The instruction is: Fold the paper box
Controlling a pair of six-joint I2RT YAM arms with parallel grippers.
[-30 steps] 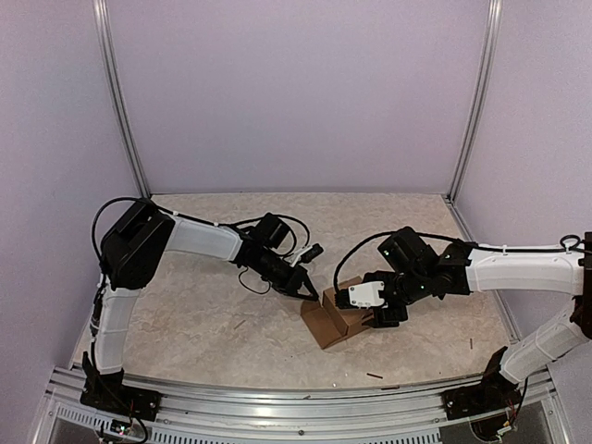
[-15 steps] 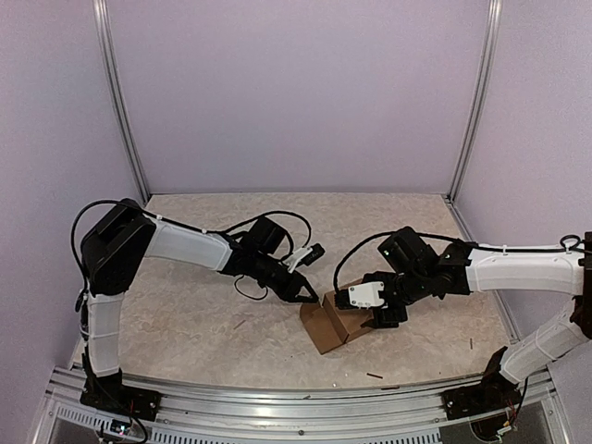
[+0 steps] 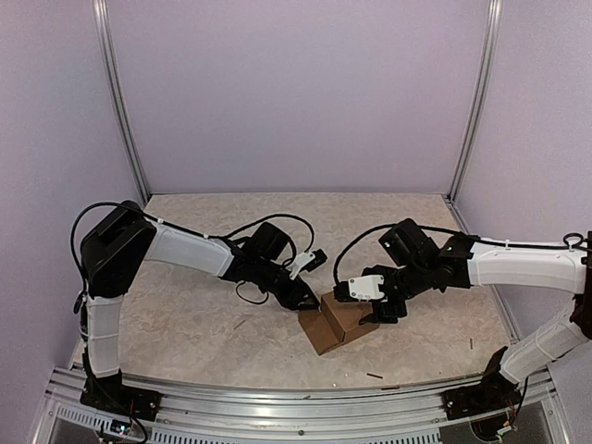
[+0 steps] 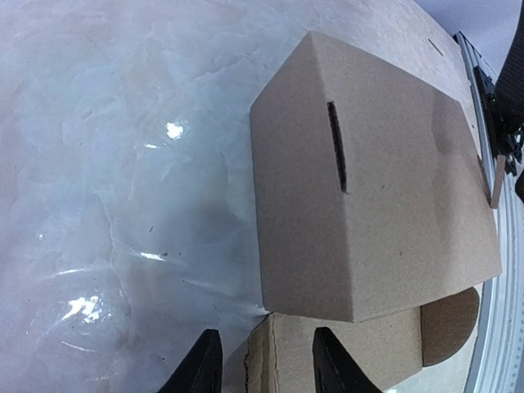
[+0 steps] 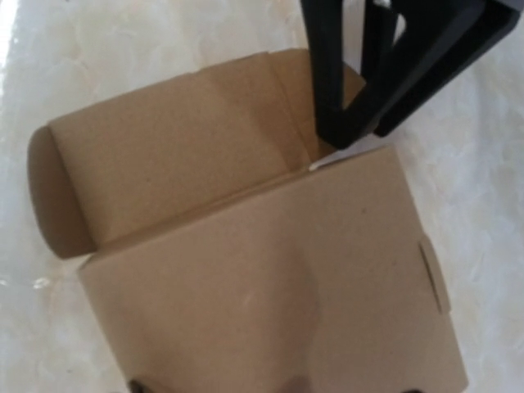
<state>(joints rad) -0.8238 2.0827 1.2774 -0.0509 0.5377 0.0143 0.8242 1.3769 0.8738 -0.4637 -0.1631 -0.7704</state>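
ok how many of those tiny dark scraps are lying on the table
3: one scrap left of the paper box, one in front of it, one far to its right. Others may be hidden from view.

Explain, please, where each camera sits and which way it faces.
Top external: above and behind the arms, looking down on the table; both arms show, left tool and right tool at the paper box.
Left wrist: on the left wrist, looking down past its two dark fingertips at the box's slotted panel.
Right wrist: on the right wrist, looking down at the box's open flap; its own tool barely shows at the bottom edge.
Shared: all three show the box; the right wrist view apparently also catches the left tool.
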